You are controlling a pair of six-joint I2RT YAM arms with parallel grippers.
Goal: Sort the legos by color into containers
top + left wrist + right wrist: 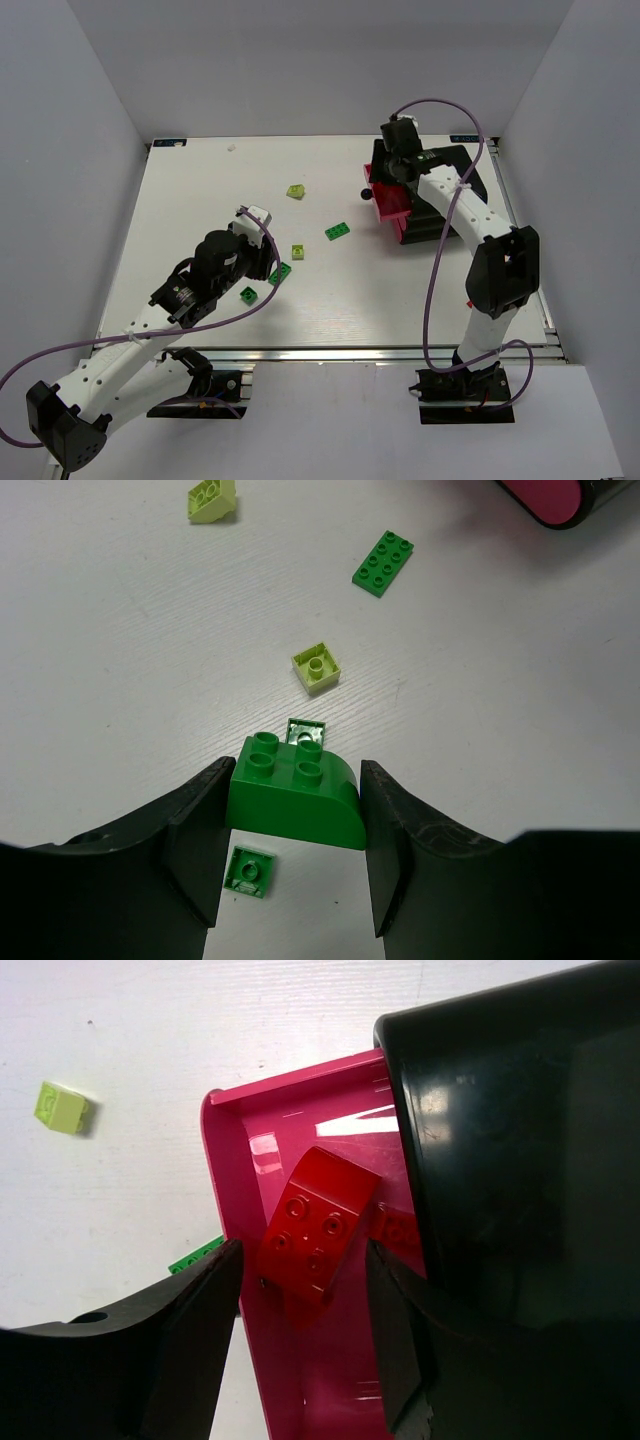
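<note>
Across the white bench [200, 180] the black drawers [455, 165] stand far right, well apart from our left pincer [296, 825], clamped on a green brick [290, 790] whose long axis spans the jaws. Our right pincer [303, 1280] is nearer, over the open magenta drawer [228, 1190], a red brick [318, 1225] between its fingers; we cannot tell if it grips.

Enclosed at 9, 12 and 3 o'clock by plain pale grey walls [300, 60]. Floored with a white rectangular matte tabletop [200, 190], edged at 6 o'clock by a silver metal rail [330, 352]. Lit evenly, with soft shadows.
</note>
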